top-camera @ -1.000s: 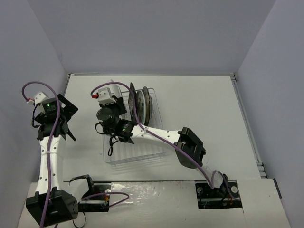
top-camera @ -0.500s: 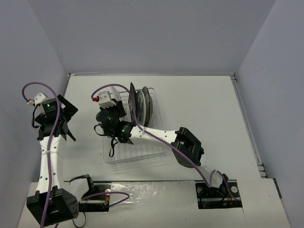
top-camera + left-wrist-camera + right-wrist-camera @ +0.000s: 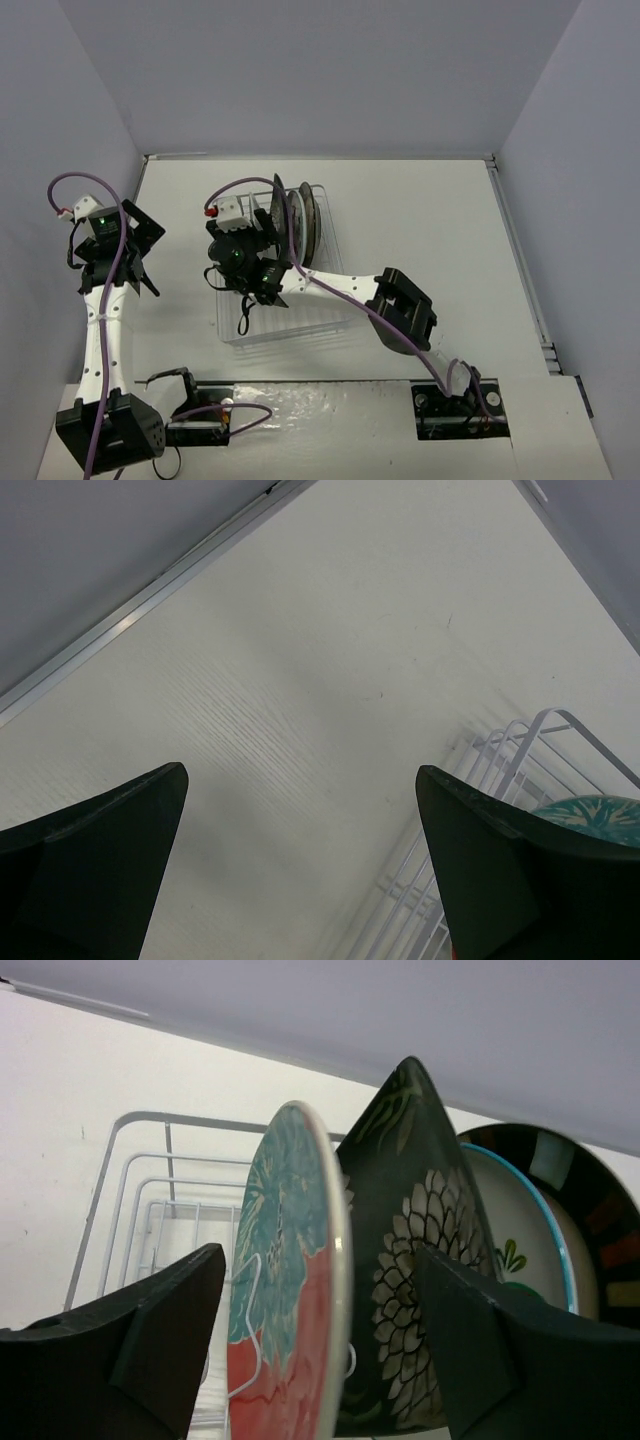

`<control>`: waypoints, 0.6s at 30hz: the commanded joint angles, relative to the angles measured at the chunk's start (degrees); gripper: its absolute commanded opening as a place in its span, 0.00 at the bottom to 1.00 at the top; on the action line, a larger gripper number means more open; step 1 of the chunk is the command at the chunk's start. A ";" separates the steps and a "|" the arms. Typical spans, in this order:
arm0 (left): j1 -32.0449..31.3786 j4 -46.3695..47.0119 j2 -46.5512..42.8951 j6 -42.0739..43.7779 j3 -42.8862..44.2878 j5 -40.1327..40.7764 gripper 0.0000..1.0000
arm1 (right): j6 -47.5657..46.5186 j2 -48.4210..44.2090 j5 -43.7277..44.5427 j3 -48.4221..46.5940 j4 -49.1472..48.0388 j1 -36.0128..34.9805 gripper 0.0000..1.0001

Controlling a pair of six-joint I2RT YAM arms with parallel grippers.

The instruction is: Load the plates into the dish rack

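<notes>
We see all four plates (image 3: 297, 215) upright at the far end of the dish rack (image 3: 135, 1160), red plate (image 3: 285, 1290), black square plate (image 3: 415, 1290), white plate (image 3: 515, 1240), striped plate (image 3: 590, 1220), right gripper (image 3: 320, 1255) spread either side of the red rim, seemingly clear of it, left gripper (image 3: 300, 772) spread above the table (image 3: 300, 630).

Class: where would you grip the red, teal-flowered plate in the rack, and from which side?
Probably the top rim, from above, pinching both faces: the red plate stands on edge in the dish rack, with the black square plate close behind.
</notes>
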State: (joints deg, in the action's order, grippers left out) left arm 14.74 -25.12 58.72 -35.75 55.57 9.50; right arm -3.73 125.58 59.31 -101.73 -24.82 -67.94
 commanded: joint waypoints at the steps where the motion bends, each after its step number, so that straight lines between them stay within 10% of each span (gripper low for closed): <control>1: 0.42 2.89 -0.23 0.50 1.16 -0.18 0.97 | -0.26 -8.57 -1.01 -0.62 -5.96 -0.22 0.81; 10: 0.55 2.47 -0.75 0.92 1.29 -0.07 0.97 | -4.61 -17.38 -12.82 -2.42 -2.50 2.62 1.00; 18: 0.67 4.05 -0.68 2.12 0.90 -3.17 0.97 | 12.31 -31.89 -34.86 10.62 3.53 23.17 1.00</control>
State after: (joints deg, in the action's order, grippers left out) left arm 14.75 -25.07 58.72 -35.17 55.57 8.54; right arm -2.12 104.58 37.72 -99.37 -19.61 -55.81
